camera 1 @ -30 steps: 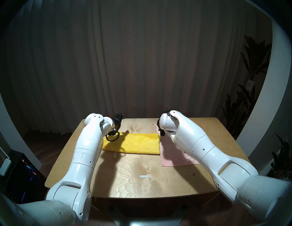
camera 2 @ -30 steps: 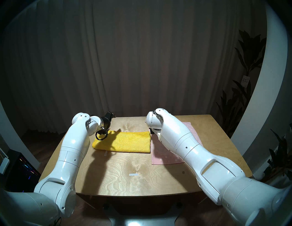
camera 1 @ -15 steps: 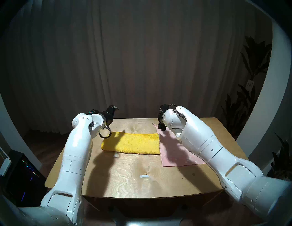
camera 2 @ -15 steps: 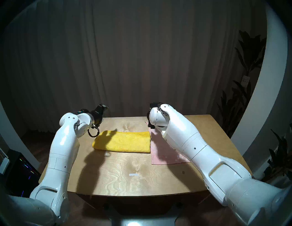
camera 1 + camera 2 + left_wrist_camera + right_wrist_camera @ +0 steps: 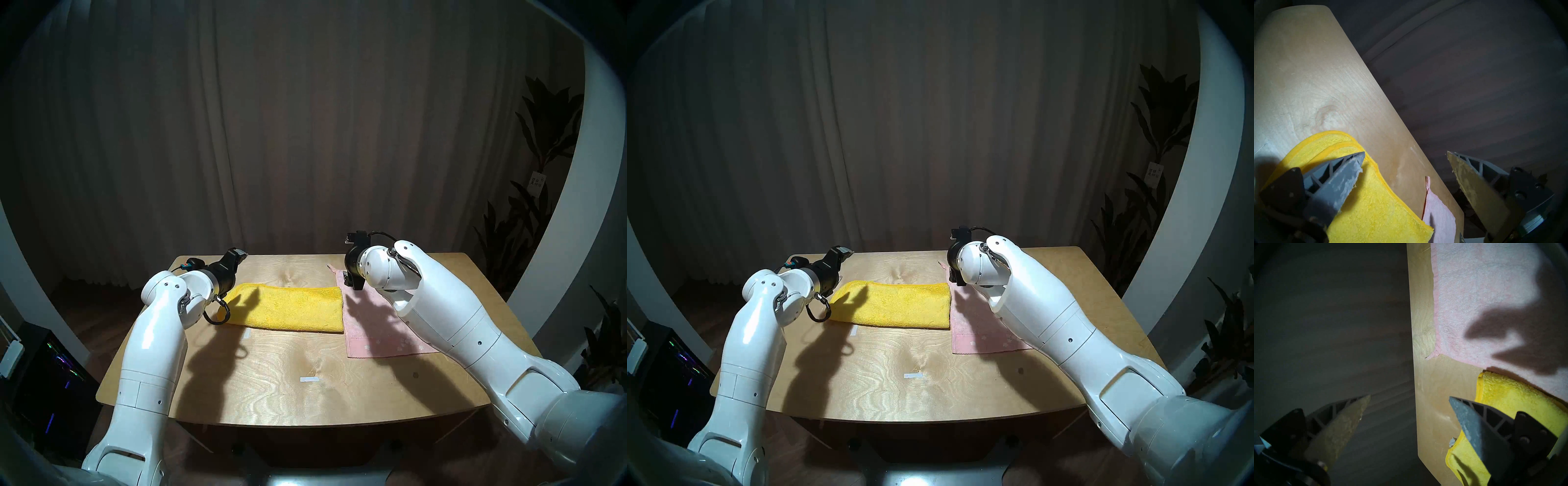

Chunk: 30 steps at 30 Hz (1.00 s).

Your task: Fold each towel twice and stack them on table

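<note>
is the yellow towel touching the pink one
Touching. In the right wrist view the yellow towel's end lies on the pink towel's edge with no table showing between them.

Glossy white arm shells [image 5: 149,346], black wrists, looped black cables, grey ribbed fingers [image 5: 1342,174]

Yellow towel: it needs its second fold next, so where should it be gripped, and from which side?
Probably grip the yellow towel at the two corners of its left short end, coming in from the left over the bare table. It lies as a long strip folded once, so carrying that end over to the right end beside the pink towel would halve it.
</note>
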Available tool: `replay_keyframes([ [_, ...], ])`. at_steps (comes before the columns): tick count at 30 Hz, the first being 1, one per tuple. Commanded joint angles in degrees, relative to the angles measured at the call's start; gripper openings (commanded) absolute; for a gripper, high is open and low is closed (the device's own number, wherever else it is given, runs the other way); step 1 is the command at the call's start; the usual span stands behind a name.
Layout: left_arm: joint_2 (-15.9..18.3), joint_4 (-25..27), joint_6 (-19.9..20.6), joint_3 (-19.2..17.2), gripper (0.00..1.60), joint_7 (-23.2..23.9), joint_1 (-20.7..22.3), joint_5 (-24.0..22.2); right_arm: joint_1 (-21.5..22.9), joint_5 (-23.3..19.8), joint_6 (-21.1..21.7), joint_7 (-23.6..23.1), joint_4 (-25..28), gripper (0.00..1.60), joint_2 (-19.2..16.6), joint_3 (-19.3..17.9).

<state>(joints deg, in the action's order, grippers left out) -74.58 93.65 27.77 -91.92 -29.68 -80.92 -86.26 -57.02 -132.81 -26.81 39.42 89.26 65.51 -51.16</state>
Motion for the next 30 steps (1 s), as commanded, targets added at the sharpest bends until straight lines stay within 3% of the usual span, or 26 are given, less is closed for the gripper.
replay_keyframes([
  [1,-0.04,5.83,-0.07,-0.89,1.6,1.51,-5.4,-0.69,-3.02,0.17,1.34,-0.48,5.28,1.6,-4.79,-0.71],
  [20,-3.99,18.13,-3.82,-5.16,1.6,1.79,-21.05,-3.53,-11.67,-0.16,4.98,-2.11,16.23,1.6,-16.55,-3.19],
  [30,-9.1,23.71,-10.42,-6.66,1.6,1.14,-29.2,-2.64,-17.72,-2.07,8.17,-6.69,24.64,1.6,-23.35,-7.27],
])
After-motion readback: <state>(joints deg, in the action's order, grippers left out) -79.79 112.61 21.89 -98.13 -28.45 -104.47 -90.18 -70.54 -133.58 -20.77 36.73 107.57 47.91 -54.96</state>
